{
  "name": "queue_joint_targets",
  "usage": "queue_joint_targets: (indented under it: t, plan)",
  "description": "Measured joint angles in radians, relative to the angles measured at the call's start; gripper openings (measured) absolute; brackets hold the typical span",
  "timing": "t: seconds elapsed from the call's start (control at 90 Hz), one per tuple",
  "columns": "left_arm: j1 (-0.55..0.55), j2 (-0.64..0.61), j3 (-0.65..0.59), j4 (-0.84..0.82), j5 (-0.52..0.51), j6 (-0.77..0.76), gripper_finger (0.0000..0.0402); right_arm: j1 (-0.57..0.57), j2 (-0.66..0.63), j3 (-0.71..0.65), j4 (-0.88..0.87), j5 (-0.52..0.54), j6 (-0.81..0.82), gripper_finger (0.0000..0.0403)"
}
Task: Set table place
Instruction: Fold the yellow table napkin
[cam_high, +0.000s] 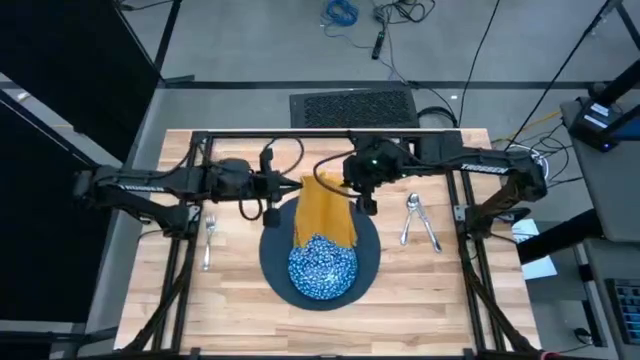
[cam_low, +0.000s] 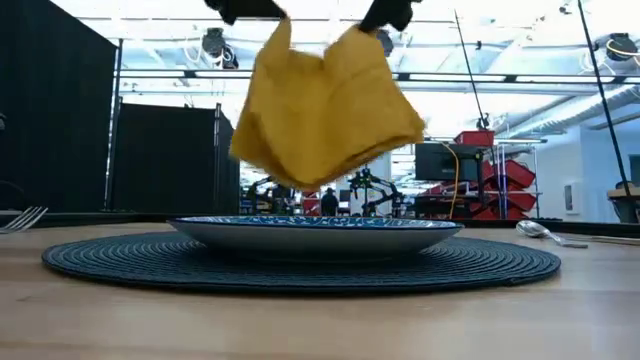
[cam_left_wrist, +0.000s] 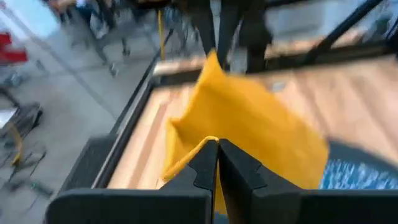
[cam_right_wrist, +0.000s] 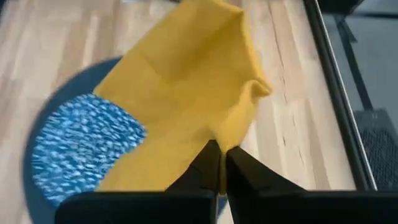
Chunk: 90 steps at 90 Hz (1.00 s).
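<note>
A mustard-yellow napkin (cam_low: 320, 100) hangs in the air between my two grippers, above the blue-and-white speckled dish (cam_high: 322, 268). The dish sits on the large dark blue-grey round plate (cam_high: 272, 262), flat and ribbed, at the middle of the table (cam_high: 240, 320). My left gripper (cam_high: 297, 187) is shut on the napkin's upper left corner and my right gripper (cam_high: 350, 192) on its upper right corner. A silver fork (cam_high: 208, 240) lies flat left of the plate. A spoon (cam_high: 412, 212) and a knife (cam_high: 430, 235) lie to its right. My left gripper pinches the napkin's upper left corner (cam_left_wrist: 205, 142) between its two shut fingers, coming slanting down from the table's left. The cloth there is a folded edge. The napkin hangs slack below, clear of the dish. My right gripper pinches the napkin's upper right corner (cam_right_wrist: 225, 138) between its two shut fingers, coming slanting down from the table's right. The cloth bunches into a fold at the fingers. The napkin droops below toward the dish (cam_right_wrist: 81, 143) without touching it.
The black frame rail (cam_high: 330, 133) runs along the table's far edge, with side rails left (cam_high: 180, 260) and right (cam_high: 470, 260). Bare wood lies near the front edge on both sides of the plate.
</note>
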Motion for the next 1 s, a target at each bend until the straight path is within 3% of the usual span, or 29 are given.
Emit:
queue_joint_targets:
  t: [0.411, 0.567, 1.0]
  plan:
    - [0.148, 0.049, -0.094, -0.001, -0.036, 0.002, 0.0, -0.217, 0.0, -0.139, 0.094, -0.086, -0.048, 0.0]
    - [0.201, 0.106, -0.094, 0.022, -0.036, 0.033, 0.0, -0.283, 0.0, -0.184, 0.142, -0.134, -0.068, 0.0]
    - [0.32, 0.29, -0.094, 0.068, 0.016, 0.06, 0.0, -0.431, 0.0, -0.326, 0.31, -0.132, -0.191, 0.0]
